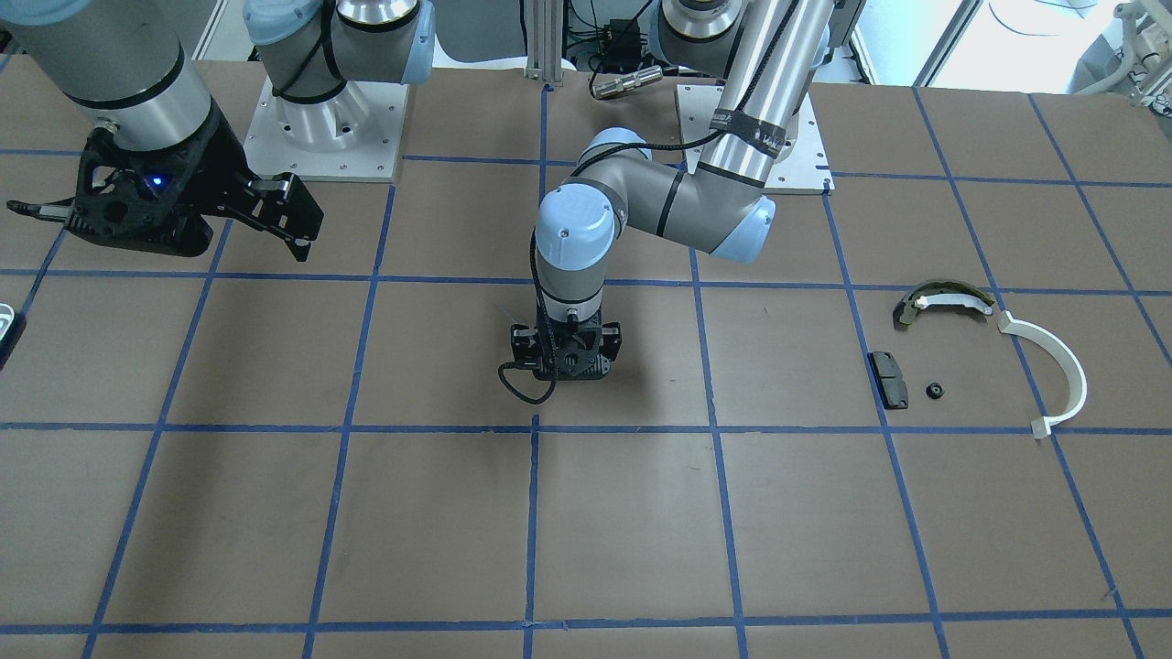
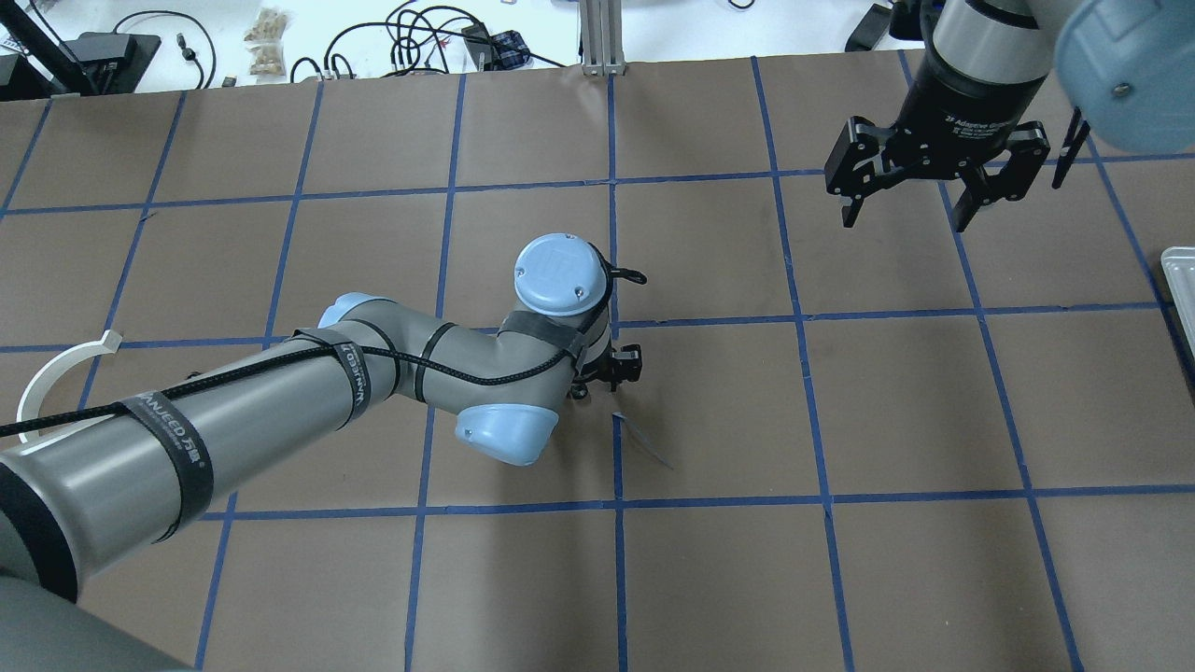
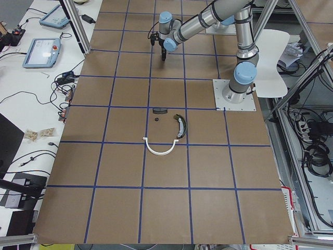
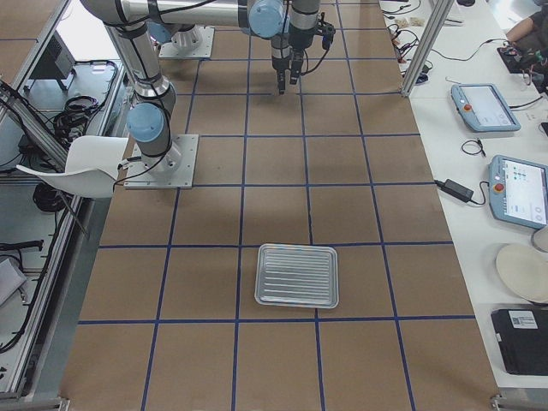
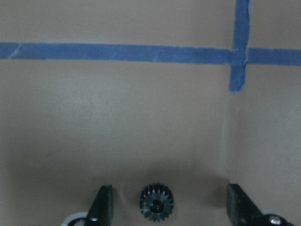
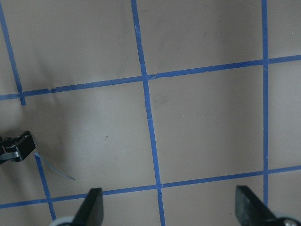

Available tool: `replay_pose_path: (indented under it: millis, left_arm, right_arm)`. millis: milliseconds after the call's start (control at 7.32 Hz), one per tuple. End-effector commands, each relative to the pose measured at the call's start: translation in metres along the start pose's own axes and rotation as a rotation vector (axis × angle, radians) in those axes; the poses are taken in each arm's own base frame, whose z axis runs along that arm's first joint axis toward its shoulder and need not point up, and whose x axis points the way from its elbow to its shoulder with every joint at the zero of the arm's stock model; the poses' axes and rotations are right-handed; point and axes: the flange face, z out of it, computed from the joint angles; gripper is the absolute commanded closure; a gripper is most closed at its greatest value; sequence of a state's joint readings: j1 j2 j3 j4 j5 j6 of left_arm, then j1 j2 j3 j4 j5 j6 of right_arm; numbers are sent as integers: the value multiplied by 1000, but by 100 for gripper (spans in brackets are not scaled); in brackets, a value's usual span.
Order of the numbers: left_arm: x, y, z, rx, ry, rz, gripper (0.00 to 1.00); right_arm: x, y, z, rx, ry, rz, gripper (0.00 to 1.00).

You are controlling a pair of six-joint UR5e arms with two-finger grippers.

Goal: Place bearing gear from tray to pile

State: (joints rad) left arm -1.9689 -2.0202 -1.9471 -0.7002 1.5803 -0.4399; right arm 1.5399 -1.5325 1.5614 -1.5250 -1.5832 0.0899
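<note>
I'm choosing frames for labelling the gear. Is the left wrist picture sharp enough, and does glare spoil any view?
Left wrist view: soft, yet the gear shows teeth in dim shadow. Front-facing view: window blown out at top right, table free of glare. Right wrist view: tape lines crisp.

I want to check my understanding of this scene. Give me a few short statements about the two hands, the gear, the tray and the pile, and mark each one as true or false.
1. The left hand is shut on the gear. False: it is open, and the gear lies in the gap, untouched.
2. The right hand is open. True.
3. No part shows in the tray. True.
4. The white half-ring lies in the tray. False: it lies on the table, beside the olive-and-white shoe.
</note>
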Motion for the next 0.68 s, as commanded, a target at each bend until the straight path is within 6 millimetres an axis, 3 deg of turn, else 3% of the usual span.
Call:
replay_pose_path:
  millis: [0, 273, 410, 546]
  left_arm:
    - [-2, -3, -5, 8, 0, 3, 100]
    - [-13, -12, -23, 27, 5, 52, 100]
    - [-34, -30, -38, 47, 14, 19, 100]
    - [-73, -52, -47, 38, 1, 57, 100]
  right_arm:
    - [-14, 12, 14, -23, 16, 0, 0]
    - [-15, 16, 16, -18, 14, 6, 0]
    - [-13, 14, 17, -20, 15, 3, 0]
    - [-6, 12, 17, -23, 18, 6, 0]
